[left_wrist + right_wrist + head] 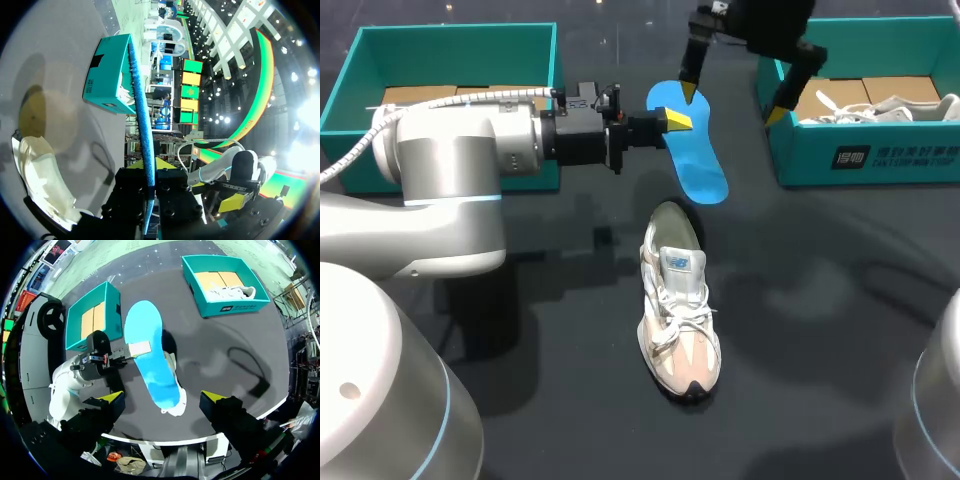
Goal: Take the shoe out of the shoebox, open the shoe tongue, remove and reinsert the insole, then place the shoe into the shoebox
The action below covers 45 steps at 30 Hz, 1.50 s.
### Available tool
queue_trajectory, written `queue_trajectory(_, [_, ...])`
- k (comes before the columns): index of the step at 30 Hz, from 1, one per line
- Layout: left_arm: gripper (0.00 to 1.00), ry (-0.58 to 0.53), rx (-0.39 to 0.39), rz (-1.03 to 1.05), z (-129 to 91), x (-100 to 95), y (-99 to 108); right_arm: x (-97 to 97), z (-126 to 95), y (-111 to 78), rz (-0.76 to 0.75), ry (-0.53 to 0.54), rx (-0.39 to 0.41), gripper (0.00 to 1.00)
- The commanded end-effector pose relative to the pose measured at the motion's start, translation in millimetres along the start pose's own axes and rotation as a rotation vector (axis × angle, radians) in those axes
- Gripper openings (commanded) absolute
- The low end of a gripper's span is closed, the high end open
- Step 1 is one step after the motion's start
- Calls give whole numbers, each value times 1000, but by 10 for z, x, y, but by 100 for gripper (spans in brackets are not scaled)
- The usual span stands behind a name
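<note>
Left claw (pixel 678 120) is clamped on the side edge of the blue insole (pixel 697 155), holding it flat, up off the tabletop (pixel 820 300). Right claw (pixel 732 103) hangs over the insole's far end, fingers wide apart, gripping nothing. The sneaker (pixel 678 300) sits upright on the tabletop near the insole, toe toward the robot. The teal shoebox (pixel 865 155) on the right holds a white shoe (pixel 880 105). There's a second teal box (pixel 450 45) on the left.
</note>
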<state>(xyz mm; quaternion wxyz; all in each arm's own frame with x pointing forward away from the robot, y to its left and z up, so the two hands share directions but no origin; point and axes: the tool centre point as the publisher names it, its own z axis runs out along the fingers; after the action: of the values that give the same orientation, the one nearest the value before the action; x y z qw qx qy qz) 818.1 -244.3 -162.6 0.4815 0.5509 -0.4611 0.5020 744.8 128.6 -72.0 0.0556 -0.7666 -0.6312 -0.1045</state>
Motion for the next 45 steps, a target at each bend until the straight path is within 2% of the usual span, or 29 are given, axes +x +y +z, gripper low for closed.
queue_trajectory(1, [0, -1, 1, 1, -6, -1, 10, -178, 81, 16, 12, 624, 33, 100])
queue_trajectory(6, [0, -1, 1, 1, -6, -1, 10, -225, 184, 14, 12, 776, 47, 100])
queue_trajectory(16, [0, -1, 1, 1, -6, -1, 10, -356, 337, -8, 15, 975, 35, 100])
queue_trajectory(24, [0, -1, 1, 1, -6, -1, 10, -452, 399, 48, 13, 1102, 25, 100])
queue_trajectory(31, [0, -1, 1, 1, -6, -1, 10, -479, 411, 106, 22, 1156, 24, 100])
queue_trajectory(45, [0, -1, 1, 1, -6, -1, 10, -458, 534, 182, 86, 1201, 58, 100])
